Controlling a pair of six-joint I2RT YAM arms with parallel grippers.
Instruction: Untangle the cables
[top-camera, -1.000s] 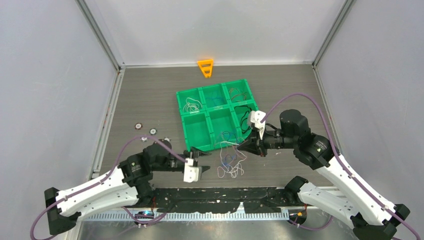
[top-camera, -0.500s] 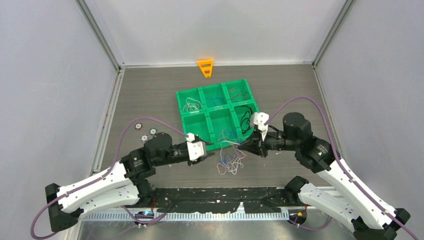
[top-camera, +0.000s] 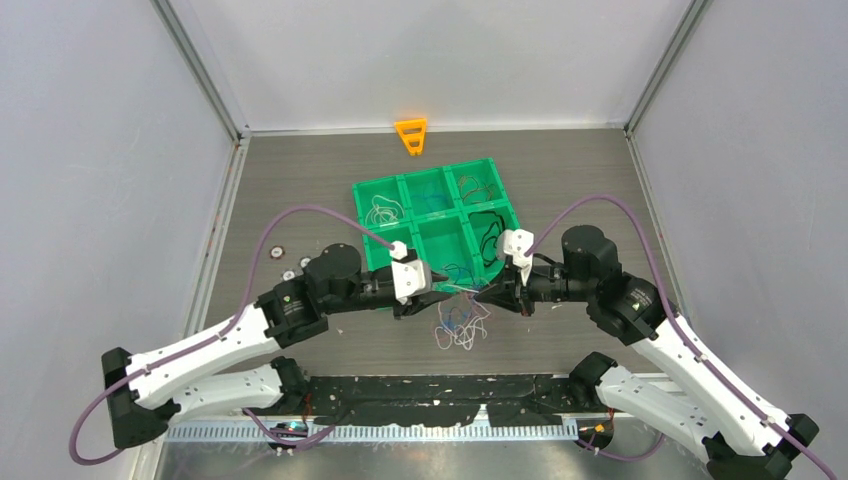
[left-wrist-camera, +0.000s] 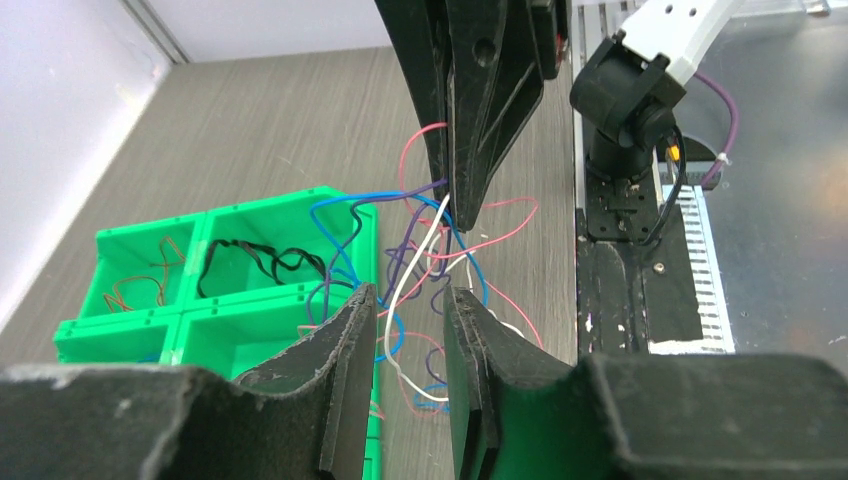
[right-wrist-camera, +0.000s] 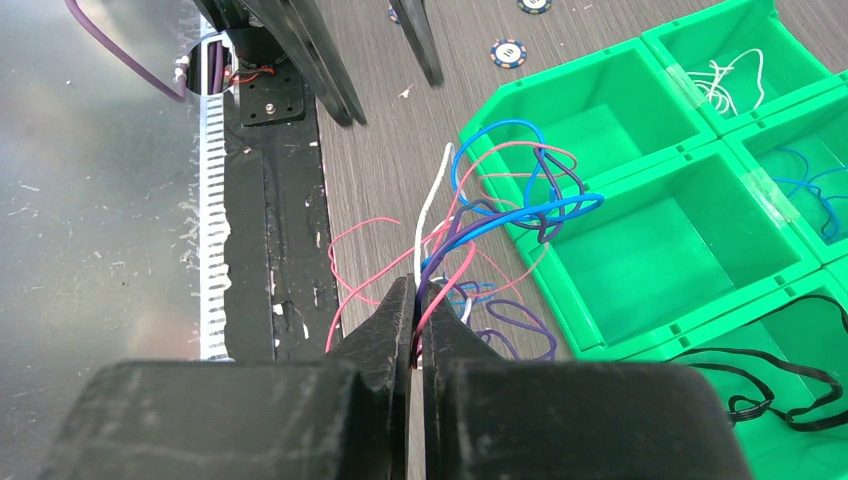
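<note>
A tangle of thin cables (top-camera: 462, 318) in white, blue, purple and pink-red lies on the table by the green tray's near edge and hangs lifted. My right gripper (top-camera: 483, 294) is shut on several strands of the cables (right-wrist-camera: 470, 225) and holds them above the table. My left gripper (top-camera: 436, 299) is open, its tips level with the bundle just left of it. In the left wrist view the white, blue and purple cables (left-wrist-camera: 425, 255) run between and beyond my open fingers (left-wrist-camera: 350, 330); the right gripper's shut fingers (left-wrist-camera: 470, 140) hang above them.
A green six-compartment tray (top-camera: 385, 265) sits mid-table, with sorted wires in several compartments: white, black, orange, blue. An orange triangle piece (top-camera: 411, 135) lies at the back. Small round discs (top-camera: 290, 265) lie left of the tray. Black base plates run along the near edge.
My left arm has swung forward and right, from near the table's front edge to beside the lifted bundle. My right gripper has held the cables almost still.
</note>
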